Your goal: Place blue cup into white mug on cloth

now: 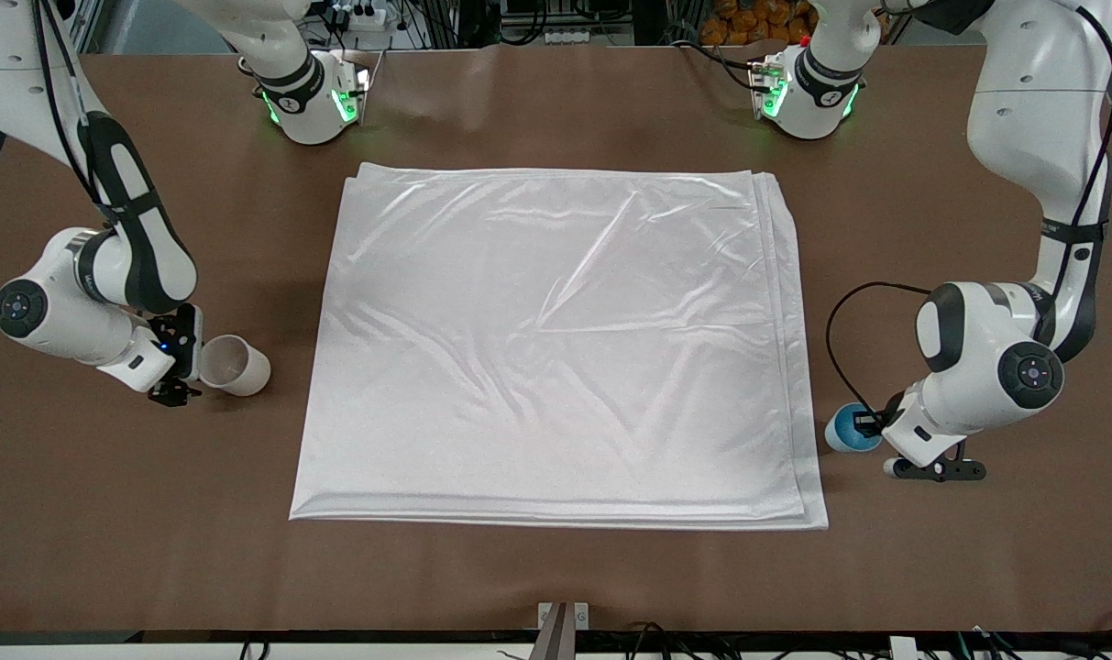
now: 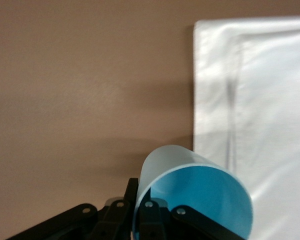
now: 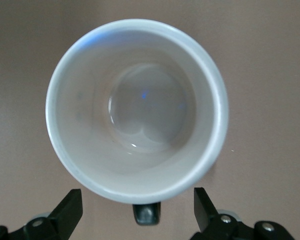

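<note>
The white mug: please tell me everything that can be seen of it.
The white mug is cream-white and glossy like ceramic, with a pale, empty inside and a small dark handle. It sits on the bare brown table beside the cloth, toward the right arm's end. The right tool is at its handle, fingers open.

One blue cup [image 1: 851, 429], one white mug [image 1: 236, 365], one cloth [image 1: 556, 348].
</note>
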Controlling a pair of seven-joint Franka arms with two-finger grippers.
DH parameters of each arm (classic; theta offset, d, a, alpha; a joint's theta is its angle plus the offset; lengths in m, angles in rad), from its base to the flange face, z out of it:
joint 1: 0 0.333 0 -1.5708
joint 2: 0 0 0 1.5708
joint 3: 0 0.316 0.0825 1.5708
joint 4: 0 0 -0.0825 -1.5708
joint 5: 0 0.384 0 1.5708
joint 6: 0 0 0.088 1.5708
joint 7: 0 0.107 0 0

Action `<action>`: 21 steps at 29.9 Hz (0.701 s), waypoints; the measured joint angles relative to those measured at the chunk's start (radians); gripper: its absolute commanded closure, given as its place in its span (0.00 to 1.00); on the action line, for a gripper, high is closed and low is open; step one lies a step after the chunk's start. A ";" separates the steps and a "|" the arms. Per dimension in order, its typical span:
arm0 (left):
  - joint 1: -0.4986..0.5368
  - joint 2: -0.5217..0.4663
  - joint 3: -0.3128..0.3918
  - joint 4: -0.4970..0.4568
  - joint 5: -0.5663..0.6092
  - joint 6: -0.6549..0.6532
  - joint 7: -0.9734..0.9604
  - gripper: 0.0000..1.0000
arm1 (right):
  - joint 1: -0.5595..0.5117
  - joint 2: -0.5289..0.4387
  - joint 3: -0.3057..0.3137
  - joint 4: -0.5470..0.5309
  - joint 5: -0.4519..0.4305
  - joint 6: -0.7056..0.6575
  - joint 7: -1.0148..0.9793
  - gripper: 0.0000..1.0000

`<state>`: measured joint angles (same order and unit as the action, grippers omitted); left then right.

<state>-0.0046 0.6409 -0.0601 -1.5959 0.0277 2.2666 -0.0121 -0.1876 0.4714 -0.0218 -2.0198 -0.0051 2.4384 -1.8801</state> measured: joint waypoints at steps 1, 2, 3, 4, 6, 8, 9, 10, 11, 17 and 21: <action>-0.001 -0.007 -0.006 0.000 0.000 -0.003 0.000 1.00 | 0.000 0.000 0.000 -0.004 0.000 0.003 0.000 0.05; -0.002 -0.015 -0.013 0.001 0.000 -0.009 0.000 1.00 | 0.000 0.000 0.000 -0.009 0.000 0.008 0.000 0.06; -0.003 -0.024 -0.019 0.002 0.000 -0.015 0.000 1.00 | 0.000 0.000 0.000 -0.016 0.000 0.015 -0.001 0.07; -0.004 -0.033 -0.025 0.003 0.000 -0.022 0.000 1.00 | 0.000 0.000 0.000 -0.025 0.000 0.024 -0.001 0.10; -0.007 -0.052 -0.036 0.005 0.000 -0.040 0.000 1.00 | 0.000 0.000 0.000 -0.040 0.000 0.042 -0.001 0.17; -0.007 -0.073 -0.047 0.008 0.000 -0.059 0.000 1.00 | 0.000 0.000 0.000 -0.052 0.000 0.054 -0.003 0.25; -0.008 -0.082 -0.052 0.009 0.000 -0.068 0.000 1.00 | 0.000 0.000 0.000 -0.055 0.000 0.059 -0.007 0.28; -0.008 -0.093 -0.058 0.010 0.000 -0.079 0.000 1.00 | 0.000 0.000 0.000 -0.057 0.000 0.062 -0.012 0.29; -0.009 -0.101 -0.063 0.011 0.000 -0.087 0.000 1.00 | 0.000 0.000 0.000 -0.058 0.000 0.064 -0.015 0.30; -0.027 -0.139 -0.081 0.018 0.000 -0.141 -0.016 1.00 | 0.000 -0.003 0.001 -0.058 0.000 0.072 -0.021 0.36; -0.047 -0.144 -0.082 0.041 0.000 -0.178 -0.022 1.00 | 0.000 -0.007 0.002 -0.058 0.000 0.072 -0.023 0.51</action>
<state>-0.0515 0.4966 -0.1424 -1.5553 0.0277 2.0886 -0.0342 -0.1874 0.4647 -0.0200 -2.0776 -0.0051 2.5101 -1.9033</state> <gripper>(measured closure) 0.960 0.313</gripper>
